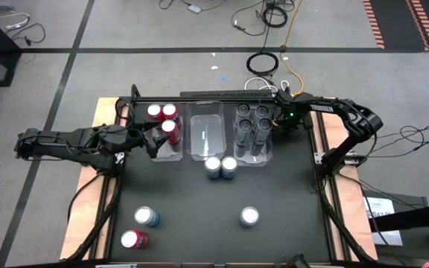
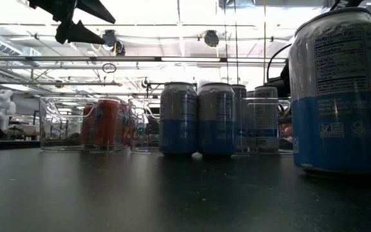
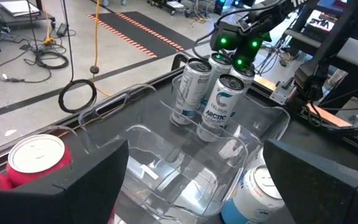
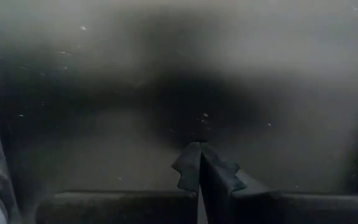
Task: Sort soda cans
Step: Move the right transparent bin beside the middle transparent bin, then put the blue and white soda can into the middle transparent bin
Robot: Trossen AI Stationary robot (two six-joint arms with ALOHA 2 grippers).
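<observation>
Far left: left gripper [image 1: 153, 140] hovering over the front edge of the left tray [image 1: 179, 154], fingers spread wide and holding nothing, raised well above the table in the low view. In that tray, three red cans [image 1: 167, 119] upright near the back. Front left of the table, well apart from the trays: a fourth red can [image 1: 134, 240] with a blue-and-silver can [image 1: 147, 217] just beside it, both upright. Middle: centre tray [image 1: 206, 131] with no can visible inside; right in front of it, a pair of blue-and-silver cans [image 1: 221, 167] touching or nearly touching each other. Further right and nearer the front, one more blue-and-silver can [image 1: 249, 217] alone on the black mat. Right tray [image 1: 268, 156] holding four silver cans [image 1: 252, 125], packed close together. Far right: right gripper [image 1: 280, 113] moving at the back edge of the table beside that tray, fingers pressed together on nothing, as seen in its own wrist view. Judged from the look: thin-walled rigid cylinders, smooth and slippery at the sides, probably light if empty and heavy if full, impossible to tell which; easy to dent under a hard squeeze and prone to topple if nudged high. Best taken across the middle of the body with fingers on opposite sides, below the rim, with moderate pressure. Five cans not yet sorted.
</observation>
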